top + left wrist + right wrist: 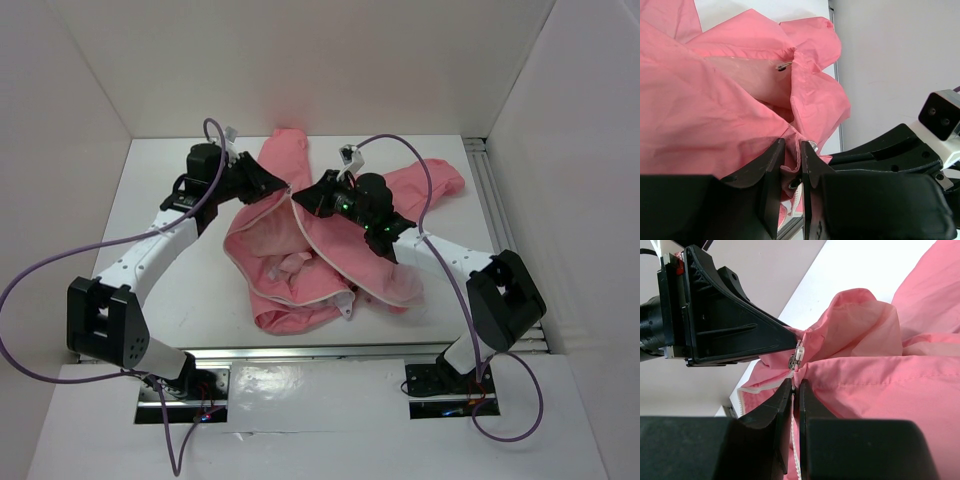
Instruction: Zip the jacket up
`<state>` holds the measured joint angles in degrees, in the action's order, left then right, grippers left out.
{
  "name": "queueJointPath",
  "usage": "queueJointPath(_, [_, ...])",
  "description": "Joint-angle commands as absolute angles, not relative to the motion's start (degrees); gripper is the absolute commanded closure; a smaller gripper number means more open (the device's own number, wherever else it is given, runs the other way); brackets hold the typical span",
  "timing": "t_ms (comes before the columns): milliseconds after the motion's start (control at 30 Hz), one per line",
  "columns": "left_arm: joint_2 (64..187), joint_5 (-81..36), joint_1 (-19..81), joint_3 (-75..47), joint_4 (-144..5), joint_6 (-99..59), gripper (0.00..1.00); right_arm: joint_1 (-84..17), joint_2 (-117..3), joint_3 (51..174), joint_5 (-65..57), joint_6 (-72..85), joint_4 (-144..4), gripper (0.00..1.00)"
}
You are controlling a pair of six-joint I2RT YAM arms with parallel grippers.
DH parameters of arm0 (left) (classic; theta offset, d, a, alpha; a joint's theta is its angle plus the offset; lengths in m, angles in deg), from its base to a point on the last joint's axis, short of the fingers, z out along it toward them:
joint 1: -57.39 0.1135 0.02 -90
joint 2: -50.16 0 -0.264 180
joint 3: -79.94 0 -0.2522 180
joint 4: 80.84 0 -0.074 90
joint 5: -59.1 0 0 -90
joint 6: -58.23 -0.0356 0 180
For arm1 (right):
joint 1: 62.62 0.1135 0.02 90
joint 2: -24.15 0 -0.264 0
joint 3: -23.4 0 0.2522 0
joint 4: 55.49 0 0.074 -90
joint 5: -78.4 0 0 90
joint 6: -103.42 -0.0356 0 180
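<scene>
The salmon-pink jacket (330,265) lies open mid-table, its paler lining (275,255) and white zipper edging showing. My left gripper (281,189) and right gripper (301,199) meet at its far end. In the left wrist view the left gripper (792,152) is shut on a fold of jacket fabric (715,110), with zipper teeth below. In the right wrist view the right gripper (795,386) is shut on the white zipper edging (794,440), just below the metal zipper slider (796,359). The left gripper's black finger (740,335) touches that same spot.
White walls close the table in at the back and on both sides. A metal rail (487,190) runs along the right edge and another (300,352) along the front. Purple cables (40,265) loop from both arms. A pink sleeve (430,182) spreads to the right.
</scene>
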<state>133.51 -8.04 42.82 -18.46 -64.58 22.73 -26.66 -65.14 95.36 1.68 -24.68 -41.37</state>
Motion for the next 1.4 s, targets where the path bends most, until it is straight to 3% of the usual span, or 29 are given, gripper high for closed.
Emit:
queueJointPath(0, [131.1, -6.6, 42.5, -18.8, -68.6, 24.0, 1.0, -27.0, -65.1, 96.8, 0.7, -25.1, -34.9, 0.96])
queueJointPath(833, [128.4, -10.1, 40.3, -22.5, -70.2, 27.4, 1.0, -26.4, -64.7, 93.3, -10.5, -26.9, -30.0, 1.0])
queueJointPath(1367, [128.4, -11.2, 40.3, -23.7, -71.8, 26.8, 1.0, -26.4, -61.8, 92.8, -9.4, -28.6, -27.5, 1.0])
